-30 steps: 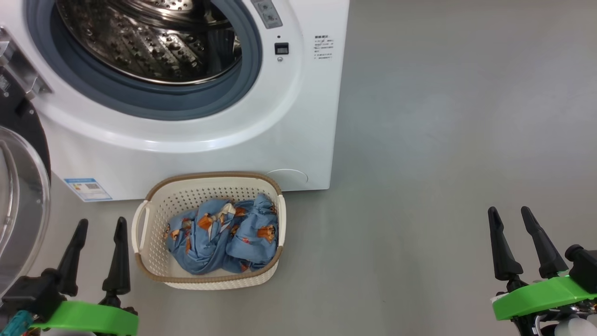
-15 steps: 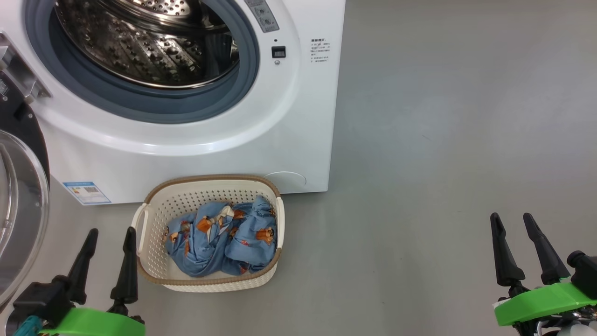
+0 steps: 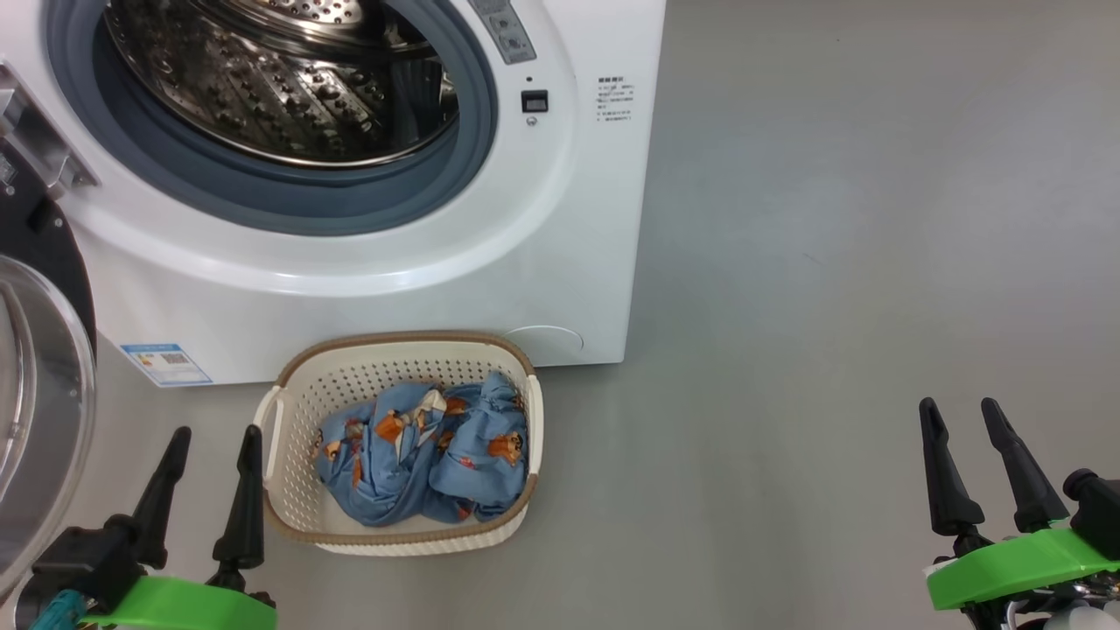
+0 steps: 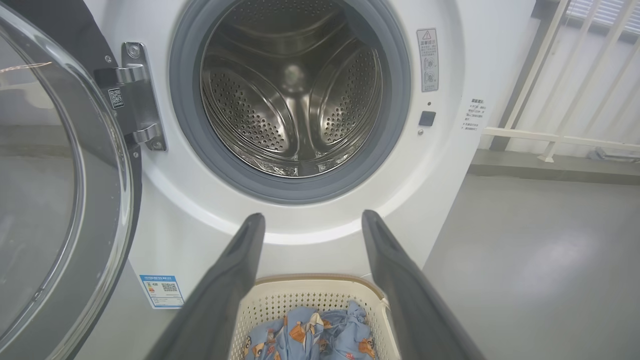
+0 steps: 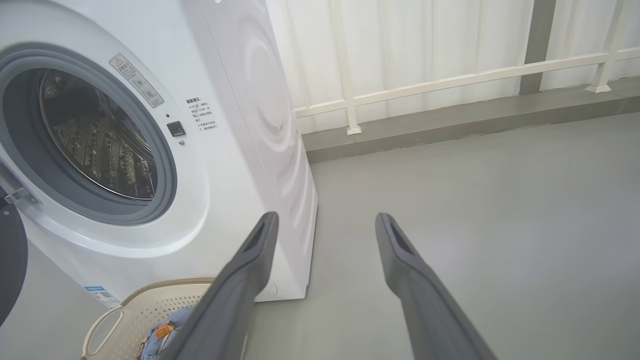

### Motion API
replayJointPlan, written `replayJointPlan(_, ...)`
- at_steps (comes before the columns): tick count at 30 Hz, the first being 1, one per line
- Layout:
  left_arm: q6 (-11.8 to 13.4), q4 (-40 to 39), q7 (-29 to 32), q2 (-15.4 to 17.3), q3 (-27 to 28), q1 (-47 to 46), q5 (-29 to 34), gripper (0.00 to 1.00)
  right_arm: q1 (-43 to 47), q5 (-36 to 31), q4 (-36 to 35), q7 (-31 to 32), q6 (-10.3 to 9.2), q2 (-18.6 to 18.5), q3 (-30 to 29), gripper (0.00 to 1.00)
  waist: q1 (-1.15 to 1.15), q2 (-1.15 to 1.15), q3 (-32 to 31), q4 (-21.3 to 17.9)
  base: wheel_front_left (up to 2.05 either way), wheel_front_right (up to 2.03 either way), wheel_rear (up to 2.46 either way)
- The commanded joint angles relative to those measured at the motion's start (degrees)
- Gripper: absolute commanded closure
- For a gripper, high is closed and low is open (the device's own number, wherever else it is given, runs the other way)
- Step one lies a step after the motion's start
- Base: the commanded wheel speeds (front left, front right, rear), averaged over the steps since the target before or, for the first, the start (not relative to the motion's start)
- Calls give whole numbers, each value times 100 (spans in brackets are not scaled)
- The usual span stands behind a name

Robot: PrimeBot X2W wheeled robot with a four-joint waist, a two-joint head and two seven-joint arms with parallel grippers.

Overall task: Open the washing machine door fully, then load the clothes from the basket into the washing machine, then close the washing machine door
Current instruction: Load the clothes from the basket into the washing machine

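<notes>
bright even light, soft glare on floor (image 4: pixel 560 260), edges seemingly bowed.

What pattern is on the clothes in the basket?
Light blue with small orange-brown bears; the clothes show best in the head view.

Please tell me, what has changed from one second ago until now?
The head camera shifted slightly, so the whole picture moved. Beyond that, the left gripper edged right, toward the left handle of the basket. Nothing was grasped or released: it and the right gripper are open and empty. The clothes lie in the basket as before, and the washing machine door stays open.
</notes>
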Motion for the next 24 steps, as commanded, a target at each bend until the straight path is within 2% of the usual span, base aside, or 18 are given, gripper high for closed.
replayJointPlan(1, 10, -136, -33, 190, 175, -195, 35, 0, -101, 50, -139, -52, 33, -65, 129, 0, 0, 0, 5, 0, 75, -135, 60)
replayJointPlan(13, 10, -115, -33, 157, 185, -247, 93, 0, -122, 55, -143, -52, 33, -35, 123, 0, 0, 0, 44, 41, 77, -131, 53)
replayJointPlan(24, 10, -38, -33, 34, 216, -305, 55, 0, -208, 54, -141, -52, 33, -17, 143, 0, 0, 0, 158, 75, 15, -15, 1)
